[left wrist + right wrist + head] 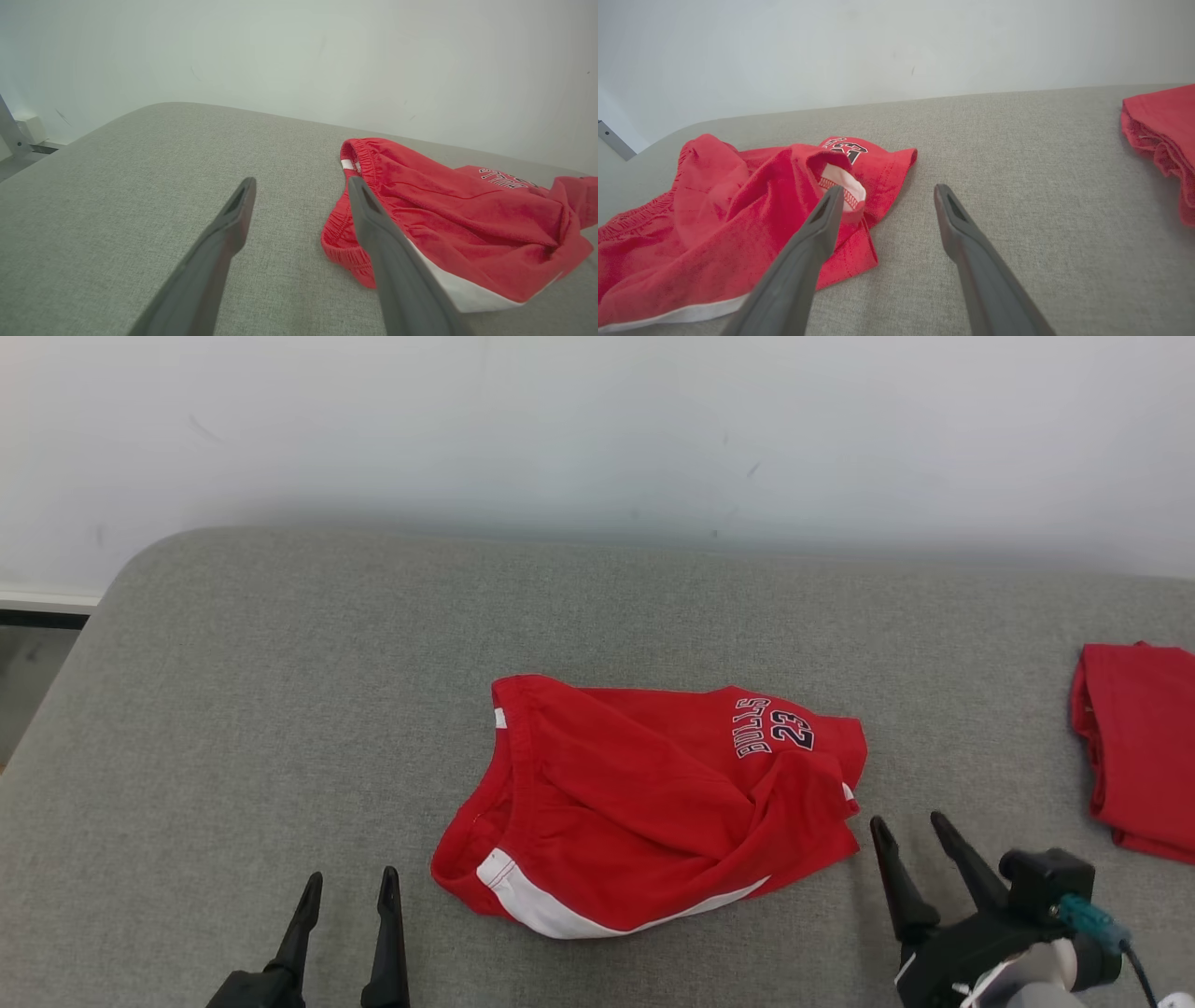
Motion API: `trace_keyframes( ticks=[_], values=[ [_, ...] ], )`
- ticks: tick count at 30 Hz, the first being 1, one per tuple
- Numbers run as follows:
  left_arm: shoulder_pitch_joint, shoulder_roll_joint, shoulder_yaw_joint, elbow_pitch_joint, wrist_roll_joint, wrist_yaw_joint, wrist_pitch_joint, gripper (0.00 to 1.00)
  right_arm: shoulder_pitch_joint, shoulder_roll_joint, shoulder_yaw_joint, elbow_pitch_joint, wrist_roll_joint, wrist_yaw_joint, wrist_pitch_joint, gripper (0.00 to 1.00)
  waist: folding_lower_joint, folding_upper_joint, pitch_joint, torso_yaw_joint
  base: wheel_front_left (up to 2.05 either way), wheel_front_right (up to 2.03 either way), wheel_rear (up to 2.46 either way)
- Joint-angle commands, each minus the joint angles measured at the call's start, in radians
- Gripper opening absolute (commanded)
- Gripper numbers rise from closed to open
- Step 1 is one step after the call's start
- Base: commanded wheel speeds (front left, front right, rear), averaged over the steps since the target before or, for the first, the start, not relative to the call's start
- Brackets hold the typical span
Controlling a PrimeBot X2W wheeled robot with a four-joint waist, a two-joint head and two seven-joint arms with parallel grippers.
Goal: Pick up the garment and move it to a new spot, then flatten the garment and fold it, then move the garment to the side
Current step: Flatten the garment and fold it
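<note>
Right pincer low beside the shorts (fingers apart)

The red shorts carry dark, white-outlined lettering reading "BULLS" with "23" beside it. It stands on the part of the shorts towards the far and right edges of the grey padded surface, turned sideways in the head view. In both wrist views it is creased and only partly legible.
</note>
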Motion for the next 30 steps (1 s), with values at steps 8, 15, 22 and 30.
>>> trace_keyframes(
  ticks=[8, 15, 22, 30],
  values=[
    [0.005, 0.0, -0.007, 0.0, -0.007, 0.003, -0.001, 1.0, 0.013, 0.019, 0.032, 0.054, -0.075, 0.001, -0.001, 1.0, -0.0001, -0.0001, 0.016, 0.013, 0.0, 0.0, 0.0],
    [-0.005, 0.0, -0.009, 0.007, 0.005, -0.005, -0.001, 1.0, -0.078, 0.042, 0.077, 0.22, -0.121, 0.001, -0.001, 0.91, -0.0001, -0.0001, 0.024, 0.049, 0.0, 0.0, 0.0],
    [0.018, 0.0, 0.009, 0.011, 0.013, -0.008, -0.001, 1.0, -0.111, 0.055, 0.074, 0.283, -0.108, 0.001, -0.001, 0.0, -0.0001, -0.0001, 0.006, 0.058, 0.0, 0.0, 0.0],
    [0.053, 0.0, 0.011, 0.014, 0.005, -0.01, -0.001, 1.0, 0.058, 0.011, 0.046, 0.072, -0.043, 0.001, -0.001, 0.0, -0.0001, -0.0001, -0.043, 0.031, 0.0, 0.0, 0.0]
  ],
)
